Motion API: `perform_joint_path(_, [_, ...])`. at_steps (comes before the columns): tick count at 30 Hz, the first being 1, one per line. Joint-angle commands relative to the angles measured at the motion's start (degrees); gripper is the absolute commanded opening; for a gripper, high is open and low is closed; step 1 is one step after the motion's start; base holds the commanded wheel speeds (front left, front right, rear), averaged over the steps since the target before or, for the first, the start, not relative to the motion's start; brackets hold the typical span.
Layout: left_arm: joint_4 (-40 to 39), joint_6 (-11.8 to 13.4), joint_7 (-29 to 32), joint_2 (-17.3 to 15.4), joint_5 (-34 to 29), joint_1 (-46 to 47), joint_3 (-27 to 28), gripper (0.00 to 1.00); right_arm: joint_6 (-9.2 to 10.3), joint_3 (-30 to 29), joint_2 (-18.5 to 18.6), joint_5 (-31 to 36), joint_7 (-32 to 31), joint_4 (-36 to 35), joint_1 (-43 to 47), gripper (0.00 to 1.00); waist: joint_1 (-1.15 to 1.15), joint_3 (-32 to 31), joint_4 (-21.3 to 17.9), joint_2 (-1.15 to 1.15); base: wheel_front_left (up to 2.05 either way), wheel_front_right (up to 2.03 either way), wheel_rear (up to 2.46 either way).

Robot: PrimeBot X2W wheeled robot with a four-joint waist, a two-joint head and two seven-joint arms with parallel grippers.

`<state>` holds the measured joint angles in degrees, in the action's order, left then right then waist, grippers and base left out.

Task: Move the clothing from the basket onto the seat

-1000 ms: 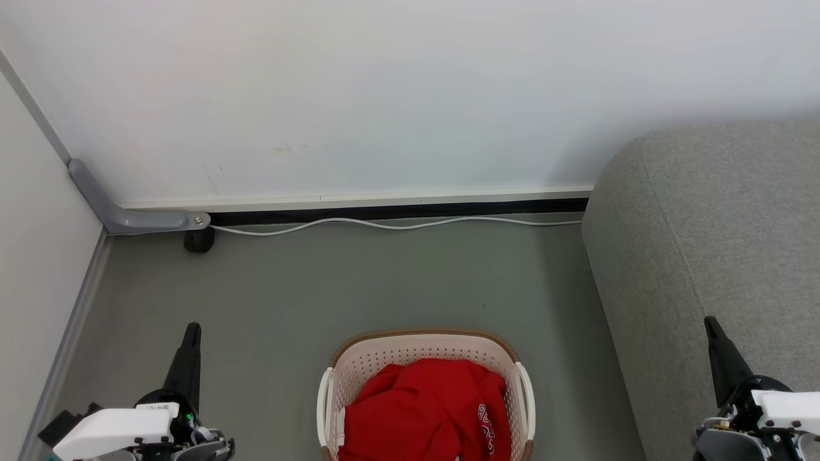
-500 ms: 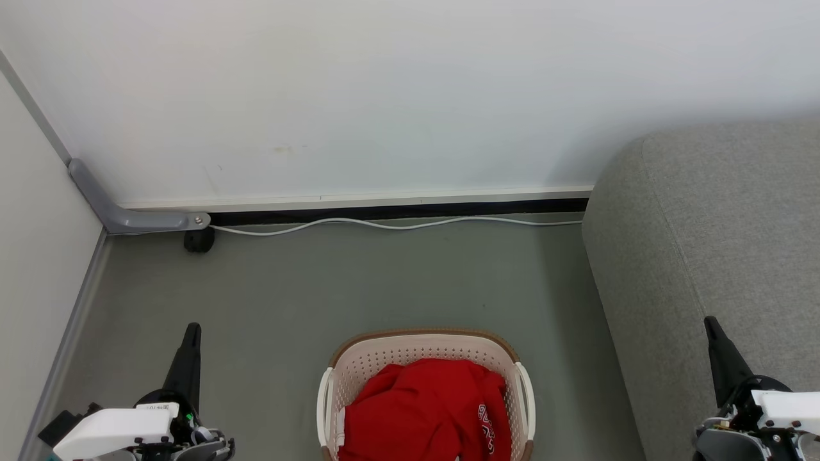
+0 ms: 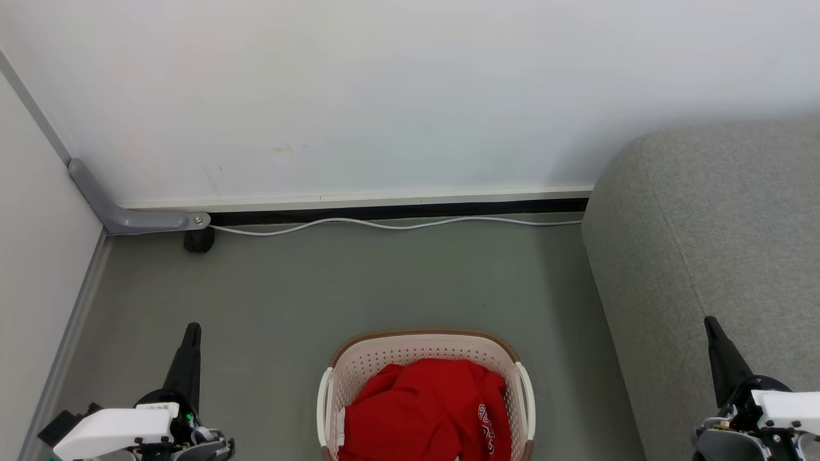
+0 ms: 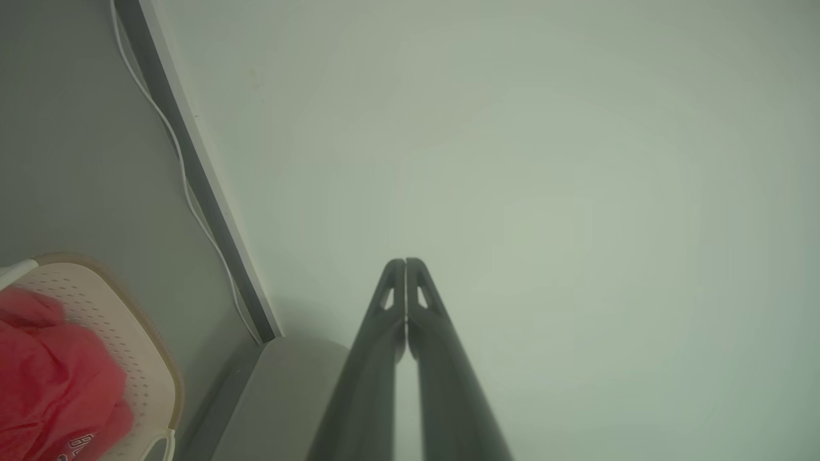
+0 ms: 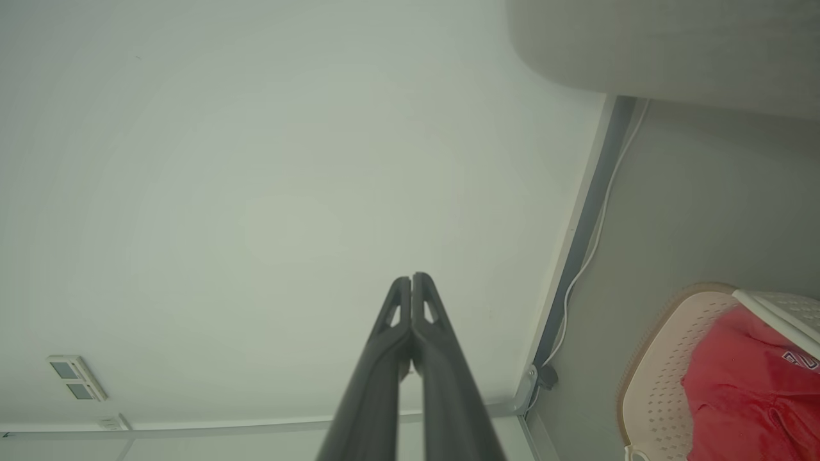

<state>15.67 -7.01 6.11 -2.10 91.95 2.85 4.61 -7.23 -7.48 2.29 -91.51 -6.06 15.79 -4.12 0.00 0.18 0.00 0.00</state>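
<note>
Head view, left claw: I am holding my left claw (image 3: 190, 336) at the lower left of the frame, pointing up the picture over the grey floor (image 3: 359, 282).
Head view, right claw: I am holding my right claw (image 3: 712, 328) at the lower right, its tip lying against the seat (image 3: 717, 243) in the picture.
Head view, basket: the basket (image 3: 423, 334) is sitting on the floor at the bottom centre, between my two claws and apart from both.
Head view, clothing: the clothing (image 3: 416, 410) is lying heaped inside the basket, with white lettering showing on its right side.
Head view, seat: the seat is filling the right side of the frame, just beside the basket.
Head view, background: a white cable (image 3: 384, 224) is running along the foot of the wall (image 3: 384, 96) across the middle.
Left wrist view, grip: my fingers (image 4: 384, 358) are pressing together at the tips, so this claw is closed on nothing.
Left wrist view, task things: the basket and the red clothing are showing at the lower left, well away from my fingertips.
Right wrist view, grip: the two fingers are meeting at the tips, closed and empty.
Right wrist view, task things: the basket with the clothing is sitting at the lower right, and the seat is showing at the upper right.
</note>
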Motion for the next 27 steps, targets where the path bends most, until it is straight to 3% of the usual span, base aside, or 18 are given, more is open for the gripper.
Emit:
perform_joint_path(1, [-1.64, -0.47, 0.35, -0.77, 0.24, 3.33, 1.89, 0.0, -0.25, 0.98, 0.59, -0.68, -0.41, -1.77, -2.06, 0.0, 0.0, 0.0, 0.0, 0.0, 0.0, 0.0, 0.0])
perform_joint_path(9, [-1.64, -0.47, 0.35, -0.77, 0.24, 3.33, 1.89, 0.0, -0.25, 0.98, 0.59, -0.68, -0.41, -1.77, -2.06, 0.0, 0.0, 0.0, 0.0, 0.0, 0.0, 0.0, 0.0])
perform_joint_path(10, [0.0, 0.0, 0.0, 0.0, 0.0, 0.0, 0.0, 1.0, 0.0, 0.0, 0.0, 0.0, 0.0, 0.0, 0.0, 1.0, 0.0, 0.0, 0.0, 0.0, 0.0, 0.0, 0.0])
perform_joint_path(17, [2.22, 0.02, -0.47, 0.76, -0.13, -0.94, -0.33, 1.0, 0.01, 0.41, -0.51, 0.14, 0.09, 1.94, 0.75, 1.0, 0.01, 0.16, -0.02, 0.0, 0.0, 0.0, 0.0])
perform_joint_path(21, [2.43, 0.01, -1.16, 0.71, -0.37, -0.24, -0.81, 1.0, 0.0, 0.51, -0.24, 0.31, 0.27, 1.82, 0.18, 1.0, 0.13, 0.04, -0.05, 0.0, 0.0, 0.0, 0.0])
perform_joint_path(27, [2.75, -0.02, -2.17, 0.63, -1.27, 0.72, -1.29, 1.0, -0.02, 1.0, 0.31, 0.85, 0.88, 1.72, -0.61, 1.0, 0.01, 0.22, -0.12, 0.0, 0.0, 0.0, 0.0])
